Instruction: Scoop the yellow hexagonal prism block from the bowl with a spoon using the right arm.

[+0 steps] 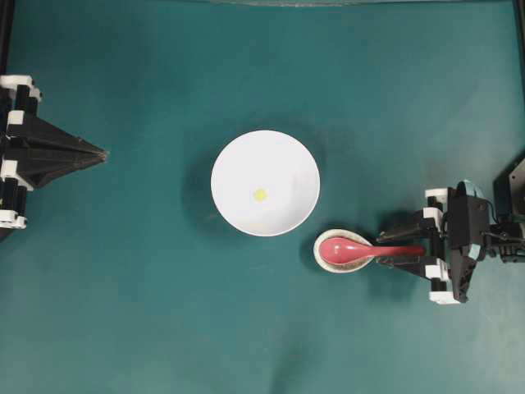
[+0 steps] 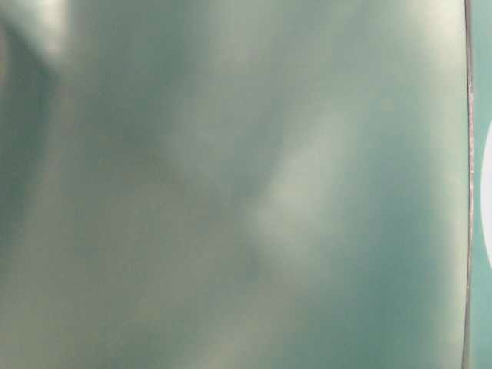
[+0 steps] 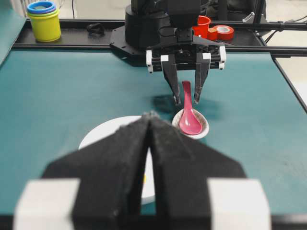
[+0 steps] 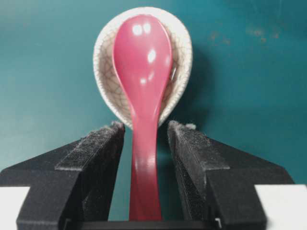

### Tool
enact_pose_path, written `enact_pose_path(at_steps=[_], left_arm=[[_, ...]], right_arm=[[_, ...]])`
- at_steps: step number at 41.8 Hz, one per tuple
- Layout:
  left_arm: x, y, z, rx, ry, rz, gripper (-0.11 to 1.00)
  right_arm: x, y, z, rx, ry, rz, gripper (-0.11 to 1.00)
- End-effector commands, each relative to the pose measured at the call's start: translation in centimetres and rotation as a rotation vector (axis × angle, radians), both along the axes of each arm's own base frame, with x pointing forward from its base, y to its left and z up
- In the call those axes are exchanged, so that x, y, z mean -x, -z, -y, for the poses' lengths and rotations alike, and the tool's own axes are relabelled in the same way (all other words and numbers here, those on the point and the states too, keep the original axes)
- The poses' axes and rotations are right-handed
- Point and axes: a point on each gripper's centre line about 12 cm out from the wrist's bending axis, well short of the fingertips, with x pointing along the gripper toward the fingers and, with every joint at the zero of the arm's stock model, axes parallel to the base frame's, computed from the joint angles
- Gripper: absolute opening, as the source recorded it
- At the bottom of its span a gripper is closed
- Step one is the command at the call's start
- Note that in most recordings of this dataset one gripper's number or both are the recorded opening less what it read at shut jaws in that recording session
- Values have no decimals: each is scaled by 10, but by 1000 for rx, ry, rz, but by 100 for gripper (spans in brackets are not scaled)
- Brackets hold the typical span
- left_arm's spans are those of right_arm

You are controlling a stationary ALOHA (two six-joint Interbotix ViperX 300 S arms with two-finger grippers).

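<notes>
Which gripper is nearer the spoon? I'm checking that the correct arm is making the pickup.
Right. The right gripper is open with its fingers either side of the spoon handle. The left gripper is shut, far across the table beyond the bowl.

The right arm [image 1: 476, 234] reached in from the right edge of the overhead view, its gripper [image 1: 404, 248] low and pointing toward the middle, jaws spread apart. The left gripper [image 1: 102, 154] sat at the far left, raised, jaws pressed together to a point.

A crackled spoon rest [image 4: 108, 72] sits on the teal table, with stacked cups [image 3: 44, 19] and perhaps red tape [image 3: 223, 32] beyond its edge.
</notes>
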Motion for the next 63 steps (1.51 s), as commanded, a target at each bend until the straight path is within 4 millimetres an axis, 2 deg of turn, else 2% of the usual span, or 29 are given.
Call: enact_pose_path(at_steps=[1, 30, 35, 40, 52, 63], left_arm=[[-2, -2, 0, 0, 2, 3, 1], [-2, -2, 0, -1, 1, 3, 1], [-2, -1, 0, 0, 0, 0, 1], [-2, -1, 0, -1, 0, 0, 1], [-2, -1, 0, 0, 0, 0, 1], [-2, -1, 0, 0, 0, 0, 1]], right_arm=[[-3, -4, -2, -9, 2, 19, 48], [-4, 0, -2, -5, 3, 5, 47], [-3, 1, -3, -7, 1, -2, 38], [-2, 3, -3, -8, -3, -19, 21], [-3, 3, -5, -14, -9, -33, 20], [-2, -5, -5, -32, -9, -4, 18]])
